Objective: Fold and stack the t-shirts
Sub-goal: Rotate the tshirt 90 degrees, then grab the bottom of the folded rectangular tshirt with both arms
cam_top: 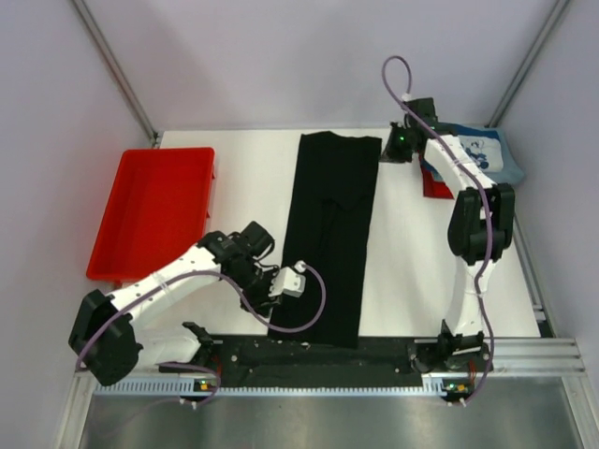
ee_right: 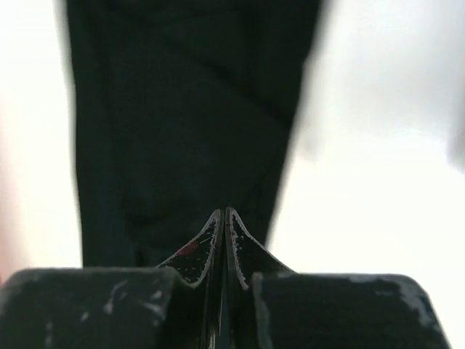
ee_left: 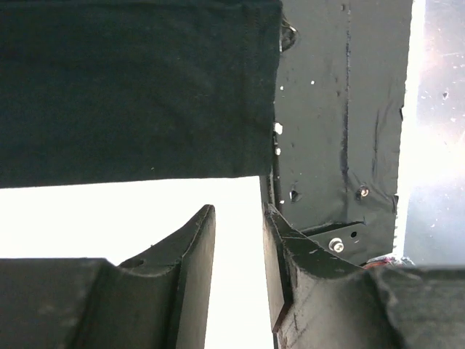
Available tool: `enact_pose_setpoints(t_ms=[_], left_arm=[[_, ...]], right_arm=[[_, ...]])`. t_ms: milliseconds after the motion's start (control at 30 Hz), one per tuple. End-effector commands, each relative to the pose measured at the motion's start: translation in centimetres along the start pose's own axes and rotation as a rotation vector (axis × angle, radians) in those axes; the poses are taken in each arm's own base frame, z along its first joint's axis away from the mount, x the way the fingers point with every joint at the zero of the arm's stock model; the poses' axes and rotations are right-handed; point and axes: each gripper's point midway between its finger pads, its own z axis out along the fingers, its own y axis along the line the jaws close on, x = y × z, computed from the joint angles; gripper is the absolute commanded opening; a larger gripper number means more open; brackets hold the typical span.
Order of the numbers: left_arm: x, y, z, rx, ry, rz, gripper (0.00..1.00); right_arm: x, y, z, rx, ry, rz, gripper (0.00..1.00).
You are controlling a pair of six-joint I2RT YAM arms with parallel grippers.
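Lying down the middle of the white table [cam_top: 412, 271], the large black cloth t-shirt [cam_top: 328, 234] is narrowed into a long strip running from the far edge to the near edge. I judge the lengthwise folds done and the crosswise folds left, while the blue printed t-shirt [cam_top: 487, 154] and the red cloth t-shirt [cam_top: 435, 182] lie folded and stacked at the far right. The left gripper [ee_left: 238, 211] hovers just beside the strip's near left edge, jaws narrowly parted and empty; the right gripper [ee_right: 221, 212] sits at the strip's far right corner, jaws pressed together with no cloth visibly between them.
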Motion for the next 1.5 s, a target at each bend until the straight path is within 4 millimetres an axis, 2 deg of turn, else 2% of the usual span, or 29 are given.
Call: enact_pose_setpoints(t_ms=[0,100,167,233,333,433,467,533,600,700,733,767,833,867,933,967,1000,1100,1133,1200,1300,1367,1433,1467], left_arm=[[-1.0,0.6,-1.0,-0.042,-0.054,0.009,0.39],[-1.0,0.8,-1.0,-0.039,-0.046,-0.007,0.41],[-0.9,1.0,-1.0,-0.049,-0.039,-0.022,0.41],[-0.7,1.1,-1.0,-0.057,-0.034,-0.031,0.42],[-0.4,1.0,-0.8,-0.069,-0.034,-0.032,0.42],[0.1,1.2,-0.7,-0.084,-0.020,-0.034,0.42],[0.2,1.3,-0.7,-0.087,-0.015,-0.033,0.42],[0.0,1.6,-0.7,-0.094,-0.014,-0.029,0.45],[-0.6,1.7,-0.7,-0.084,-0.026,-0.012,0.47],[-2.1,1.5,-0.5,-0.047,-0.044,0.063,0.52],[-2.5,1.2,-0.3,-0.031,-0.048,0.101,0.53],[-2.9,0.7,0.0,-0.013,-0.051,0.146,0.59],[-2.7,-0.3,1.0,0.023,-0.035,0.242,0.62],[-2.2,-0.6,1.6,0.030,-0.020,0.289,0.62],[-0.9,-1.5,3.1,0.052,0.014,0.352,0.62],[-0.6,-1.6,3.5,0.056,0.024,0.380,0.62],[0.4,-2.0,4.1,0.073,0.044,0.394,0.63],[1.3,-1.9,4.9,0.066,0.051,0.432,0.68],[1.5,-1.8,5.2,0.065,0.052,0.438,0.68],[1.9,-1.8,5.7,0.076,0.071,0.439,0.68],[3.0,-1.3,6.5,0.057,0.112,0.436,0.68],[3.4,-0.1,7.0,-0.005,0.132,0.428,0.67],[3.7,0.7,7.2,-0.051,0.152,0.424,0.64],[3.7,0.9,7.2,-0.062,0.158,0.420,0.61]], right_arm=[[3.9,9.8,-2.4,-0.157,-0.050,-0.350,0.00],[9.0,11.1,1.1,-0.153,0.069,-0.426,0.00],[11.0,10.3,3.6,-0.109,0.136,-0.404,0.00],[12.5,8.7,5.6,-0.054,0.192,-0.372,0.00],[14.4,6.4,7.0,0.019,0.250,-0.367,0.00],[16.5,5.7,6.5,0.009,0.313,-0.384,0.00],[16.9,5.7,6.0,0.002,0.321,-0.396,0.00],[16.9,7.2,4.5,-0.044,0.317,-0.434,0.00],[16.1,10.5,1.7,-0.151,0.288,-0.474,0.00],[15.1,15.7,-4.0,-0.356,0.217,-0.571,0.02],[14.6,16.9,-6.2,-0.403,0.173,-0.600,0.08],[14.0,17.7,-8.3,-0.437,0.117,-0.623,0.14],[13.7,18.1,-11.7,-0.484,0.035,-0.655,0.31],[14.4,17.8,-12.9,-0.506,0.015,-0.670,0.36],[16.4,17.1,-15.8,-0.581,-0.017,-0.713,0.42],[17.9,16.4,-17.1,-0.607,-0.036,-0.743,0.53],[19.3,15.6,-18.2,-0.636,-0.077,-0.841,0.55],[24.7,13.0,-21.1,-0.707,-0.175,-1.137,0.61],[26.2,12.3,-21.6,-0.731,-0.187,-1.200,0.63],[30.4,11.0,-23.1,-0.868,-0.151,-1.349,0.63],[36.7,8.6,-24.1,-1.030,-0.043,-1.526,0.59],[40.2,6.7,-23.6,-1.082,0.027,-1.670,0.57],[42.4,5.2,-22.5,-1.075,0.086,-1.790,0.58],[42.9,5.0,-22.0,-1.056,0.090,-1.845,0.62]])
